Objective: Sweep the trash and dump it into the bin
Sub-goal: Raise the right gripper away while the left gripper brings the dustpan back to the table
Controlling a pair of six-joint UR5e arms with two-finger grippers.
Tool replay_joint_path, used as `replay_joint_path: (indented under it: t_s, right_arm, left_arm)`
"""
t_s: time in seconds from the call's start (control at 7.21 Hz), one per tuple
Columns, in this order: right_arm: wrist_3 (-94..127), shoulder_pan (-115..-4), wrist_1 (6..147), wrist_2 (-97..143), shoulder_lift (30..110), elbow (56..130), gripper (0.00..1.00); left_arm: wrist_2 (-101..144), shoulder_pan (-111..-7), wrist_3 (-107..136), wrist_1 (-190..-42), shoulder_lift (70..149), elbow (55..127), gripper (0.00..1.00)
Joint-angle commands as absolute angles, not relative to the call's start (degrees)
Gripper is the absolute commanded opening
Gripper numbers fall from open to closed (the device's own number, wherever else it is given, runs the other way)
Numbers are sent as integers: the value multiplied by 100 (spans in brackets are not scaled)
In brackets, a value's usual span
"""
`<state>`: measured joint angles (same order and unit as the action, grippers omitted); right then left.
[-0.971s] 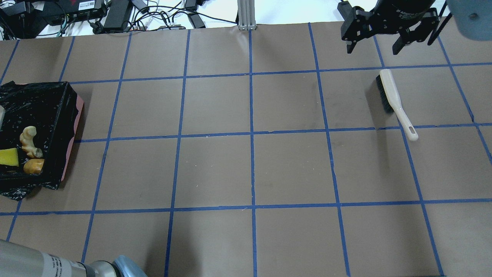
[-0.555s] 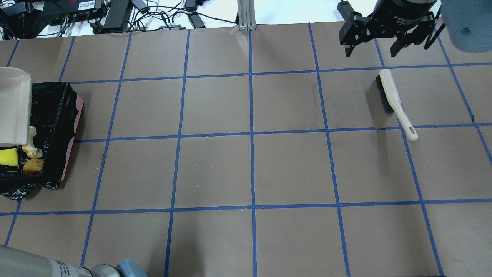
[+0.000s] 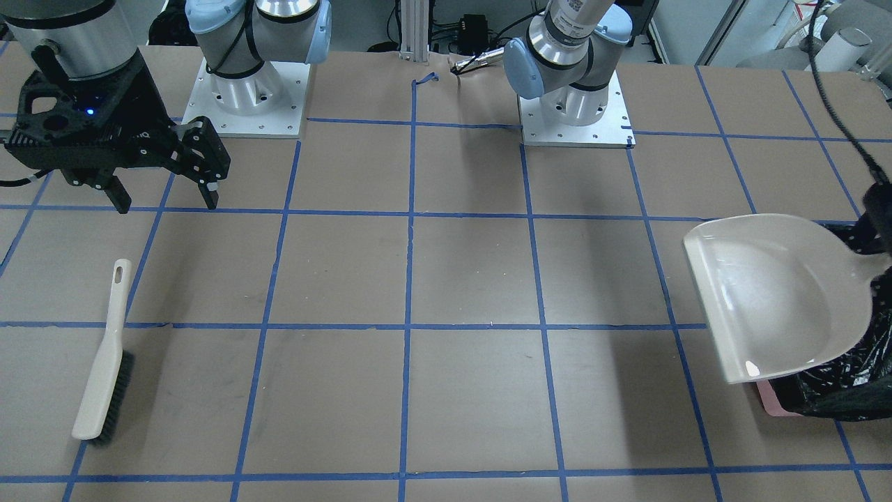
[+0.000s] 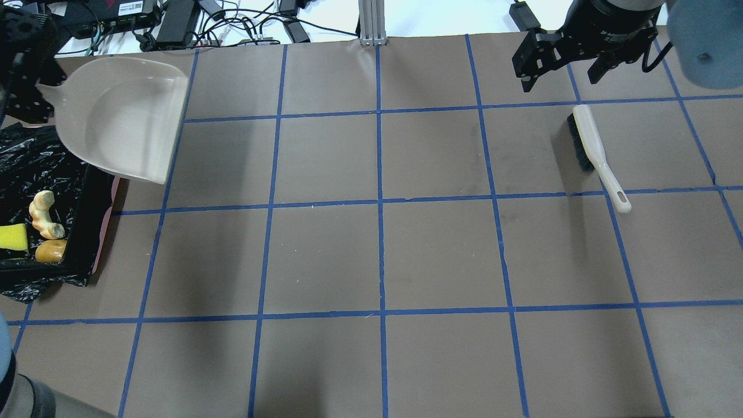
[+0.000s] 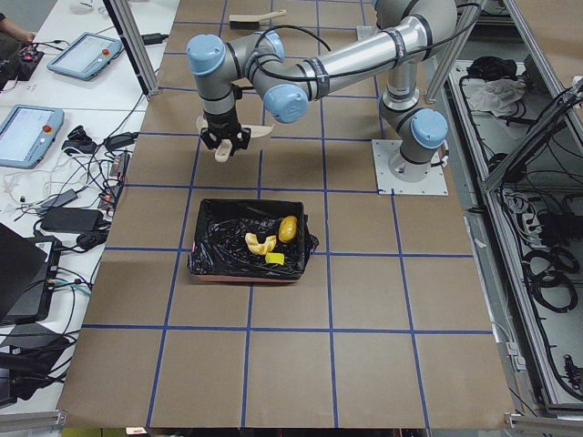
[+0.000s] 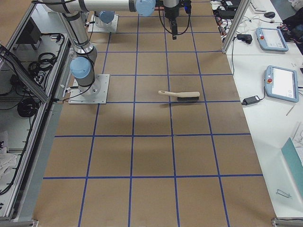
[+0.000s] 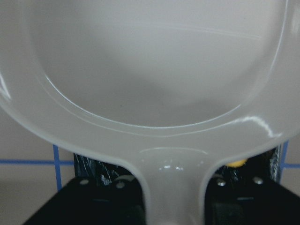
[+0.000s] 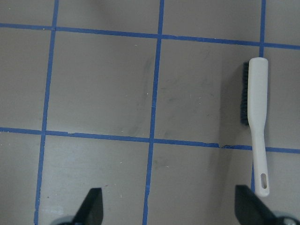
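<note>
The bin (image 4: pixel 87 174), lined with black plastic and with a pink edge, stands at the table's left end. In it lie the trash pieces: an orange-brown lump (image 4: pixel 51 250), a yellow wedge (image 4: pixel 13 237) and a cream crescent (image 4: pixel 43 215). They also show in the exterior left view (image 5: pixel 273 244). My left gripper (image 4: pixel 40 93) is shut on the handle of the beige dustpan (image 4: pixel 125 116). It holds the empty pan above the table by the bin's far corner. My right gripper (image 4: pixel 560 78) is open and empty, hovering just beyond the brush (image 4: pixel 592 145).
The brush (image 3: pixel 104 362) lies flat on the paper-covered table, bristles on its side, handle toward the robot. Cables and power bricks (image 4: pixel 174 23) lie past the table's far edge. Both arm bases (image 3: pixel 244 90) stand on the robot's side.
The dustpan has swung from over the bin to the right and away, and now shows whole beside the bin's far corner. The trash lies uncovered in the bin. The right gripper has barely moved.
</note>
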<state>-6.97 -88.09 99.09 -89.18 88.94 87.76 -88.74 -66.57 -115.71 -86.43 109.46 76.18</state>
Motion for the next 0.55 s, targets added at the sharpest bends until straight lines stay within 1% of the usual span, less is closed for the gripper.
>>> replay_joint_path:
  t_s: [0.0,0.14,0.42]
  right_arm:
    - [-686,-8815,9905,-8869,8903,8780,100]
    - [-677,-8815,9914,-8859,8903,8780,100]
    - [-668,-8824,9914,-8816,8895,8780,100]
  left_arm:
    - [-8325,-7292,-11496,-8151,11415,7734,0]
    - [-8306,-7452,-11200,-7826,11695,7804,0]
    - [-8297,-7575,-10619,-7805,12127,7805,0]
